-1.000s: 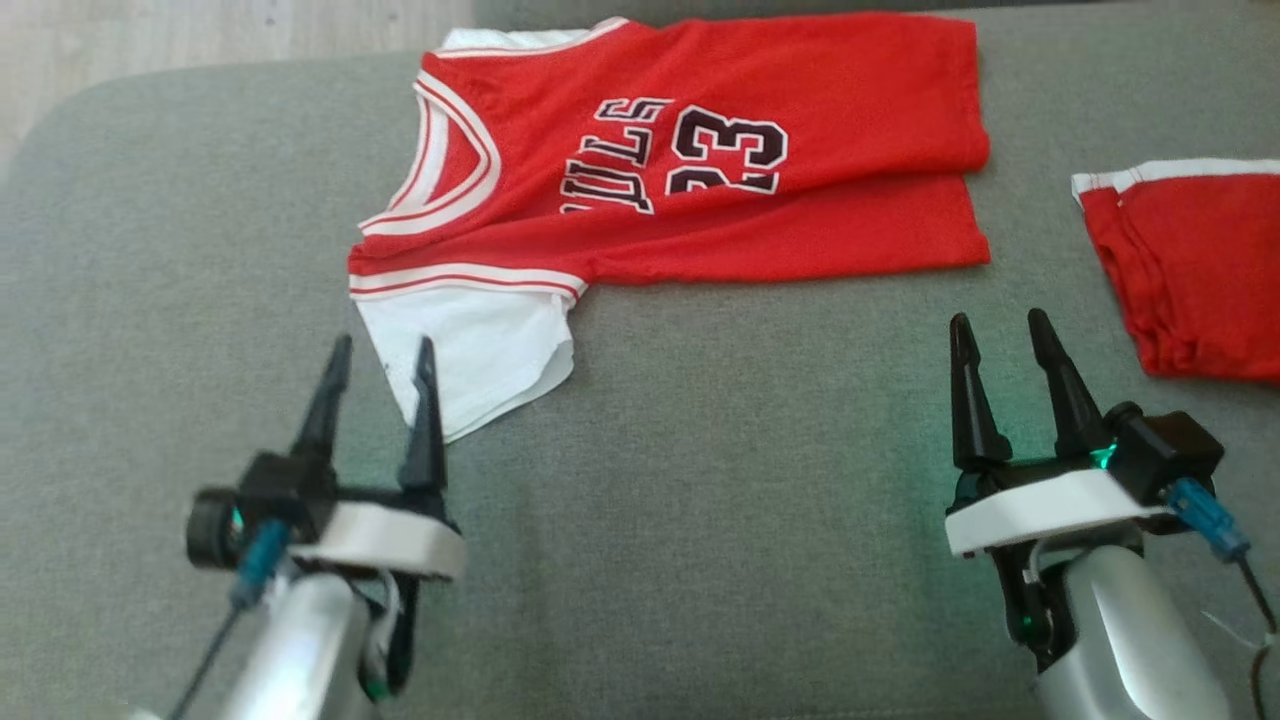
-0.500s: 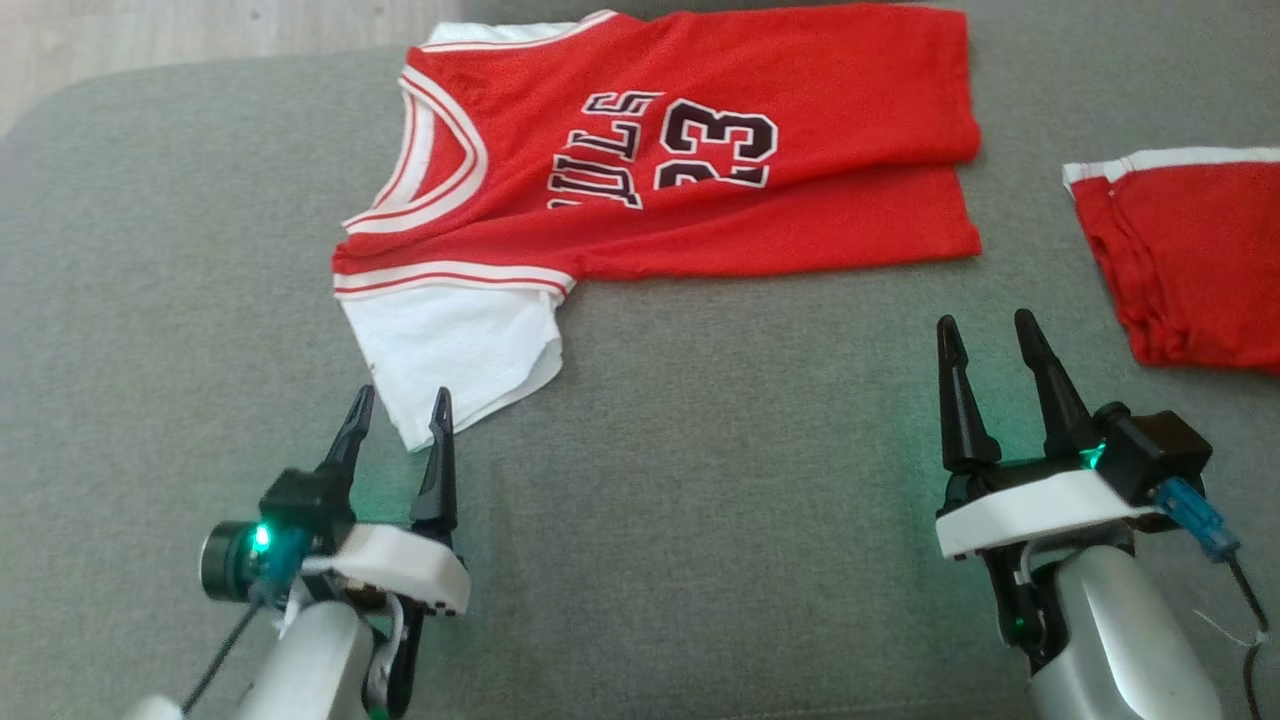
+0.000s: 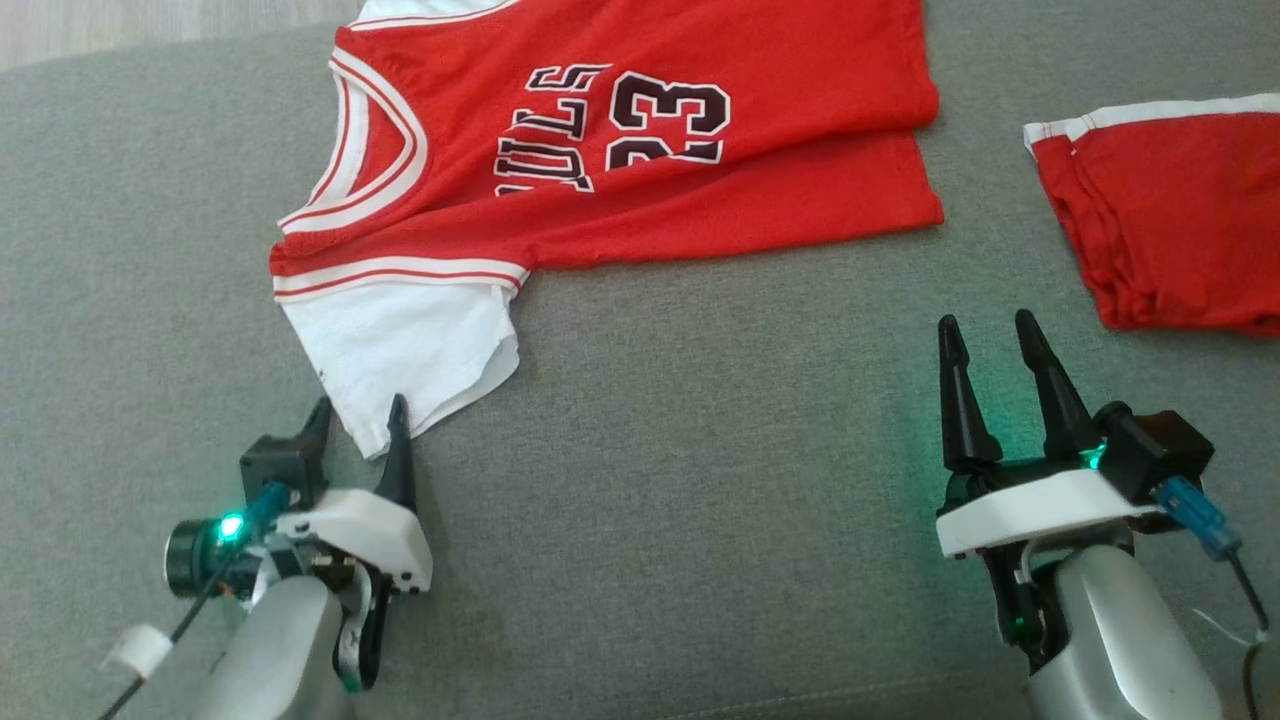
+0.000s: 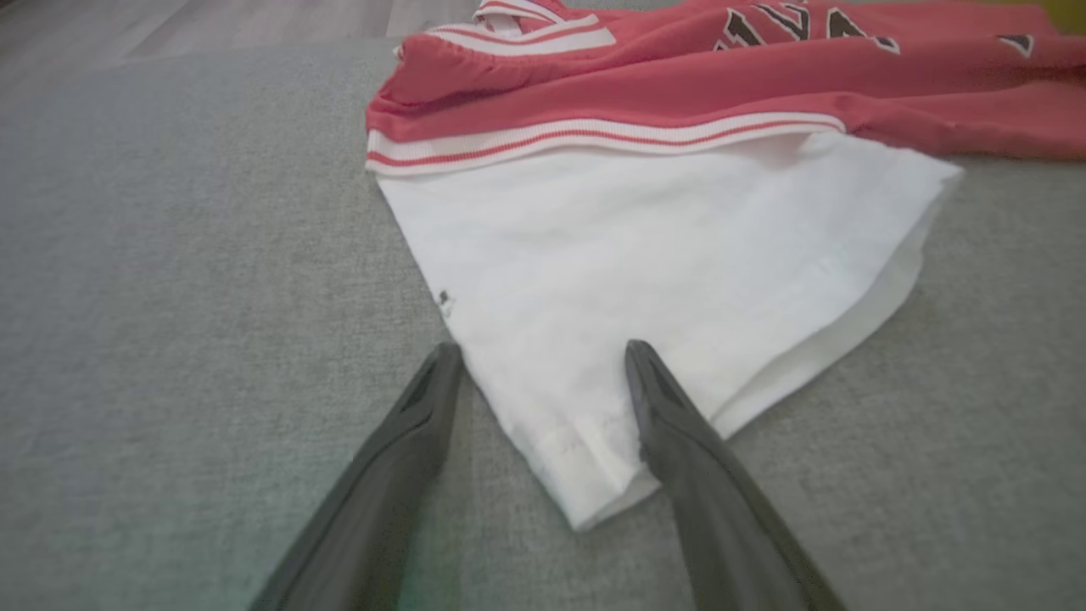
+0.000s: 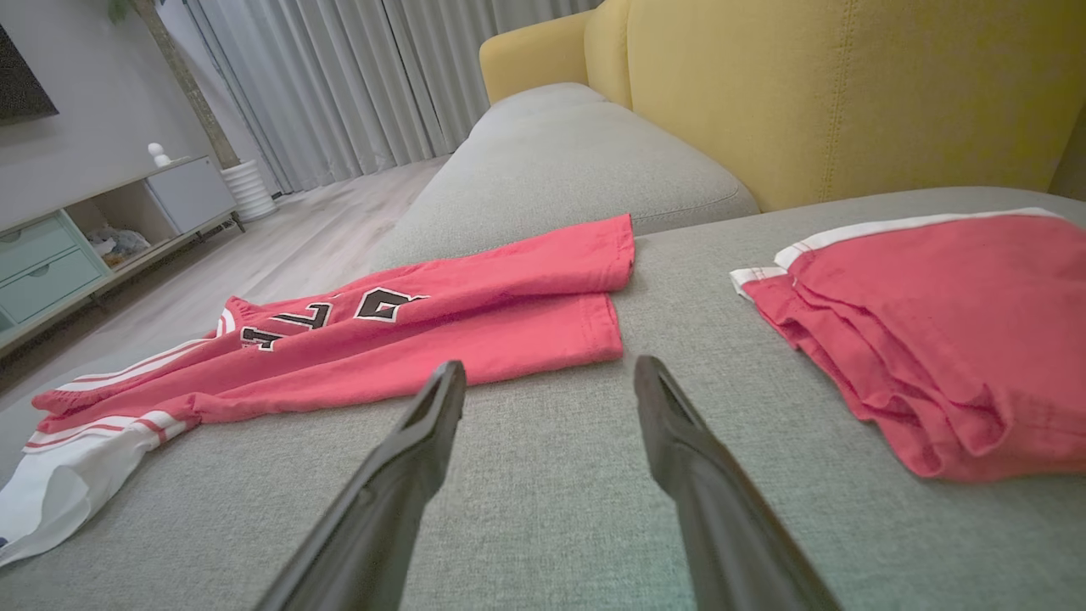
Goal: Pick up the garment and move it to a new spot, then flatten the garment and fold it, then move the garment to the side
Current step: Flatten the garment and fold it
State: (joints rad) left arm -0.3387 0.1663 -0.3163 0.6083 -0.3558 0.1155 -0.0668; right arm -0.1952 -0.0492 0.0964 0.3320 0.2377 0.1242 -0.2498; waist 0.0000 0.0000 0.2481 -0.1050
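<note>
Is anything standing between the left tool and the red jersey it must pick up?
Nothing visible does. The open left tool straddles a corner of the white cloth sleeve on the red basketball jersey.

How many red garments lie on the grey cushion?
2. The jersey lies across the far middle; a folded piece lies at the right, partly cut off. Others may be out of view.

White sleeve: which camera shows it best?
The left wrist view: the sleeve is close and large, its corner between the fingers of the left hand. The head view shows the sleeve smaller; the right wrist view, a far, cropped part.
</note>
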